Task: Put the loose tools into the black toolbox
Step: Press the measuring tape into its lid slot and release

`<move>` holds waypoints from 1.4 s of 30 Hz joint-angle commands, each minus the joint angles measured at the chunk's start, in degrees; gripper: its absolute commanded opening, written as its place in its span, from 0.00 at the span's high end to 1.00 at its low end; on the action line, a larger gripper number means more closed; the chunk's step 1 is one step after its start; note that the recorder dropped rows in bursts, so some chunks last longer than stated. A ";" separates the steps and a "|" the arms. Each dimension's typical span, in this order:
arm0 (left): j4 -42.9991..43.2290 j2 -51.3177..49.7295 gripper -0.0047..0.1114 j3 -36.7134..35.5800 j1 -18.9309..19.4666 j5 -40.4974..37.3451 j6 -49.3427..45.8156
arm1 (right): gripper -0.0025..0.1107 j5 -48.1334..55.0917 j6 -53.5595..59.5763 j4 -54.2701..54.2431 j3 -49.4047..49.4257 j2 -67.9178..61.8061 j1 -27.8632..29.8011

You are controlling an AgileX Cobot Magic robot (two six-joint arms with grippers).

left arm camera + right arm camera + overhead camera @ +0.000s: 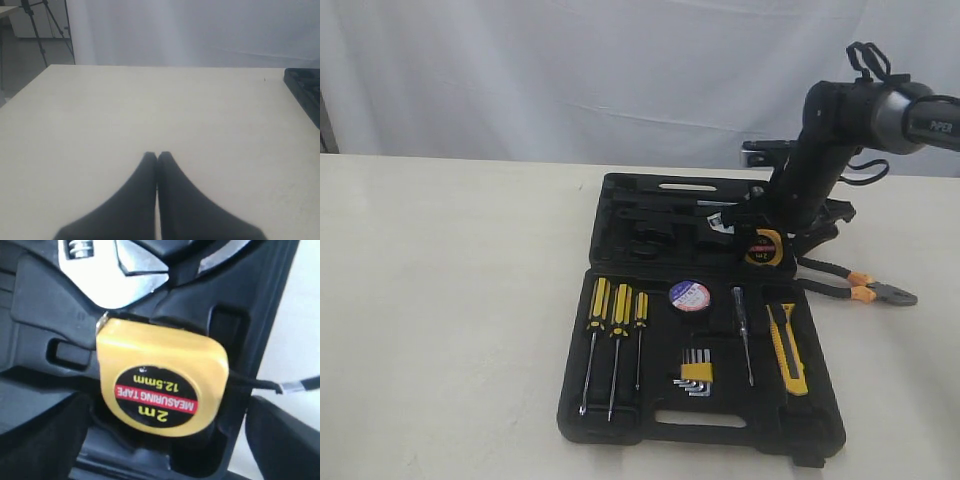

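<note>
The black toolbox (620,425) (45,305) lies open on the table. In a recess of its far half sits the round yellow tape measure (763,247) (160,377). My right gripper (760,228) (162,440) hangs over it, open, one finger (40,440) on each side, with gaps to the tape measure. The white-blue tape roll (689,296) and the yellow-black utility knife (787,345) lie in the near half. Black-and-orange pliers (850,285) rest on the table right of the box. My left gripper (157,156) is shut on nothing over bare table, with the toolbox's corner (305,90) off to one side.
Three yellow-black screwdrivers (613,320), a hex key set (695,372) and a thin tester screwdriver (744,335) fill the near half. A steel wrench (110,270) lies beside the tape measure. A white curtain backs the table; a tripod (35,20) stands beyond the table edge.
</note>
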State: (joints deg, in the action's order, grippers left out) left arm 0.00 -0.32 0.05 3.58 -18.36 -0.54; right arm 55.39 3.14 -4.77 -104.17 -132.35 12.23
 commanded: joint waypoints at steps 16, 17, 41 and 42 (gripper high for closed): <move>0.00 0.32 0.96 -0.05 -0.33 0.06 0.12 | 0.43 5.70 0.12 0.18 -5.70 5.04 0.15; 0.00 0.32 0.96 -0.05 -0.33 0.06 0.12 | 0.58 6.22 0.12 0.18 -5.70 4.61 0.15; 0.00 0.32 0.96 -0.05 -0.33 0.06 0.12 | 0.98 -0.13 3.30 -1.56 -5.70 6.06 -0.40; 0.00 0.32 0.96 -0.05 -0.33 0.06 0.12 | 0.98 -0.37 2.52 -0.66 -5.70 6.19 -0.40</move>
State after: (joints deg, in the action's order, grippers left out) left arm 0.00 -0.32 0.05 3.58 -18.36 -0.54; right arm 56.09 7.03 -7.75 -109.81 -127.66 11.55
